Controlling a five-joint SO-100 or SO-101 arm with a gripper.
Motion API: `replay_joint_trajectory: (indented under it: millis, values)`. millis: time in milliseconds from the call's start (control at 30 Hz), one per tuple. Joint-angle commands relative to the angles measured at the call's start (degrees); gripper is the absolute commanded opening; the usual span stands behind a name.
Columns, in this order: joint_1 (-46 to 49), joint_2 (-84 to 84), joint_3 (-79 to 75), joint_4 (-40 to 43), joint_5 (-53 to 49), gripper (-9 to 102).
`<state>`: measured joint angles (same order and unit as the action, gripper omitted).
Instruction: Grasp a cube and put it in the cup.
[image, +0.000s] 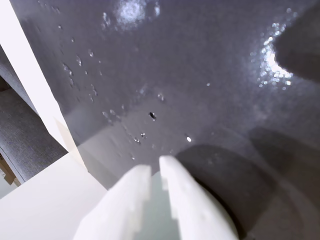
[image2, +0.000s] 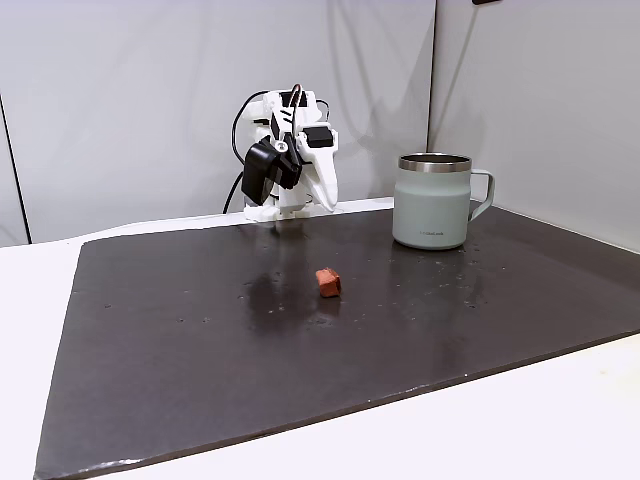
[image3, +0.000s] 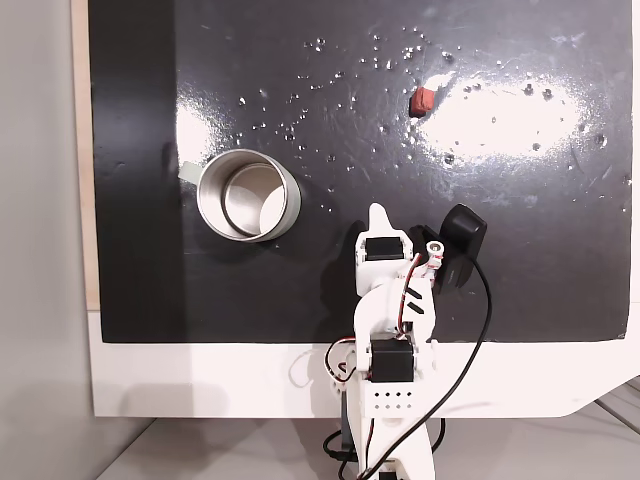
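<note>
The small brick-red cube (image2: 328, 282) (image3: 422, 98) lies alone on the dark mat, near its middle. The pale grey-green cup (image2: 432, 205) (image3: 204, 200) stands upright near the mat's back edge, with its handle away from the arm and nothing visible inside. My white arm is folded low at the back of the table. My gripper (image2: 329, 205) (image3: 377, 210) points down over the mat's back edge, between cup and cube and well apart from both. In the wrist view my gripper (image: 155, 166) is shut with nothing between its fingers.
The glossy dark mat (image2: 200, 330) covers most of the white table (image2: 560, 430). The wrist view has the mat's edge and bare white tabletop (image: 40, 200) at the lower left. A black cable (image3: 470, 350) loops beside the arm's base. Pale walls stand behind the table.
</note>
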<state>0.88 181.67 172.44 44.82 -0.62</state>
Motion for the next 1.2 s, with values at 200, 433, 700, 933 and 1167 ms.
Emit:
replay_joint_trajectory:
  millis: [200,433,700,933,1167]
  values:
    - [-0.7,0.4,-0.3,-2.2,0.3,0]
    - [-0.7,0.4,-0.3,-2.2,0.3,0]
    - [-2.1,0.4,-0.4,-2.4,-1.6,0]
    - [0.3,0.4,-3.8,-0.4,-2.0,0]
    - [0.4,-7.0,-13.4,0.9,-2.4,0]
